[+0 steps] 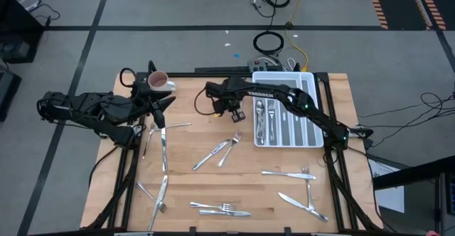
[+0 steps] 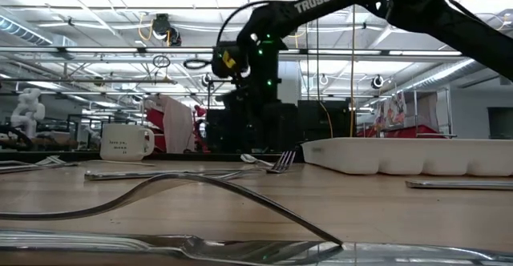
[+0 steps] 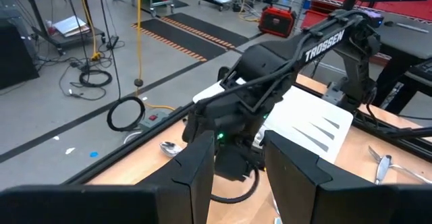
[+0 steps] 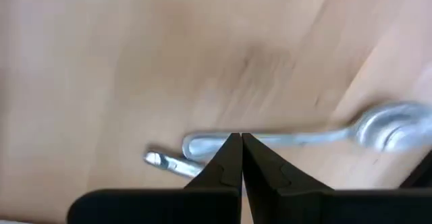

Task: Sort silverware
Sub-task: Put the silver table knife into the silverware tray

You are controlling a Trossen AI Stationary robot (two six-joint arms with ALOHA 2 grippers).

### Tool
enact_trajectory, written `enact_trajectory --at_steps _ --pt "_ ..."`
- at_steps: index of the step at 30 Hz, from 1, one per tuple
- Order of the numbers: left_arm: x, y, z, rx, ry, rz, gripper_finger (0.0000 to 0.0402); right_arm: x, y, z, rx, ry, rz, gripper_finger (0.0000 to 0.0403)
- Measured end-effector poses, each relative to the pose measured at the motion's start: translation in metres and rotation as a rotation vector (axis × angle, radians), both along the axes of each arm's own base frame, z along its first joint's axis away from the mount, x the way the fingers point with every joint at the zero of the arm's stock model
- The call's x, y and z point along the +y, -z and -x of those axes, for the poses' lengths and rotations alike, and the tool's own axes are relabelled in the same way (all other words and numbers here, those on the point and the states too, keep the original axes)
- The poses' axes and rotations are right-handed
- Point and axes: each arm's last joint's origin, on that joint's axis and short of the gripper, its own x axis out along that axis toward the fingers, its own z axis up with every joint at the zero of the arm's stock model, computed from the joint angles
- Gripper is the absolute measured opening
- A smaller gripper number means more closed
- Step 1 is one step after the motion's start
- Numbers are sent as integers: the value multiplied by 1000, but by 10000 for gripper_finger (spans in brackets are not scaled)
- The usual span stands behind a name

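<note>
High view: silverware (image 1: 226, 151) strewn loose over the wooden worktop (image 1: 206, 186) — forks, knives and spoons toward the near half and both sides, several more pieces already lying in the white tray (image 1: 313, 133) at the far right corner. Right wrist view: spoon (image 4: 304, 137) flat on the wood, bowl off to one side, handle end just beyond the right gripper (image 4: 241, 158), fingers pressed together and empty. Right arm stretched out from the tray side toward mid-worktop. Left gripper (image 1: 158, 106) waiting at the far left beside the white mug (image 1: 158, 82), fingers apart, nothing between them.
</note>
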Motion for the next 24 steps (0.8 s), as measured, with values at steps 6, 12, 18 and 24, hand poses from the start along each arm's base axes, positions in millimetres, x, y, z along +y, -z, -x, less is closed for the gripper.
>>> enact_trajectory --at_steps 6,12,18,24 --pt "0 0 0 0 1 0 135 2 -20 -4 -18 21 111 0" --pt "0 0 0 0 1 1 135 -34 -16 23 83 158 -20 0" --pt "0 0 0 4 1 0 135 -56 -15 32 61 185 -81 0" --pt "0 2 1 22 -1 0 135 -66 -11 39 60 203 -169 0"
